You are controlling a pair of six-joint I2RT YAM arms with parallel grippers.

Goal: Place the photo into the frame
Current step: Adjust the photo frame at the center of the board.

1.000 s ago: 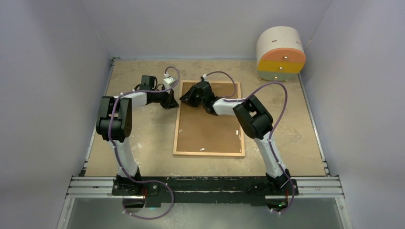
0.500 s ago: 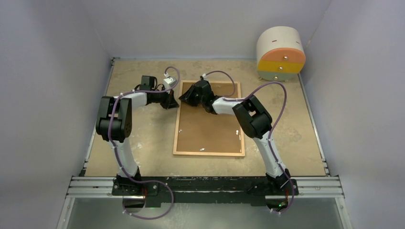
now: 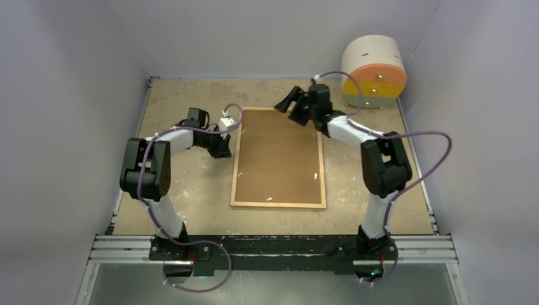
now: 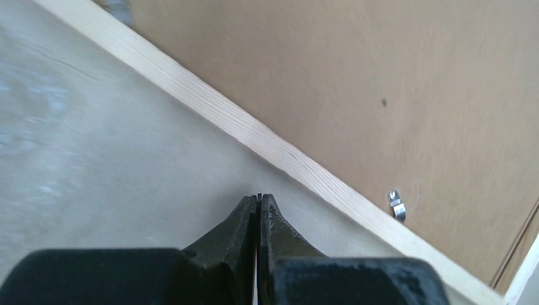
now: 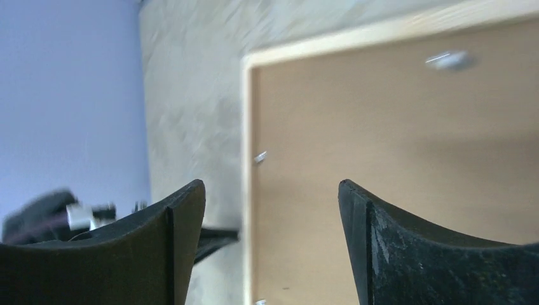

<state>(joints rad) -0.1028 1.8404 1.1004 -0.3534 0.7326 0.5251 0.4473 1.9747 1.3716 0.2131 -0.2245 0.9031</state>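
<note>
Brown backing panel point(image 3: 278, 159) lying in frame point(image 3: 278, 204), my left fingers point(image 4: 245, 219) pressed together beside its left rail, right fingers point(image 5: 184, 219) wide over far edge.

A robotics lab test cell. Bare pale walls point(image 3: 70, 127) box in a scuffed bench point(image 3: 184, 190). The left arm point(image 3: 147, 170) and right arm point(image 3: 382, 168), trailing purple cables point(image 3: 424, 135), are bolted to a metal rail point(image 3: 273, 249) at its near edge.
</note>
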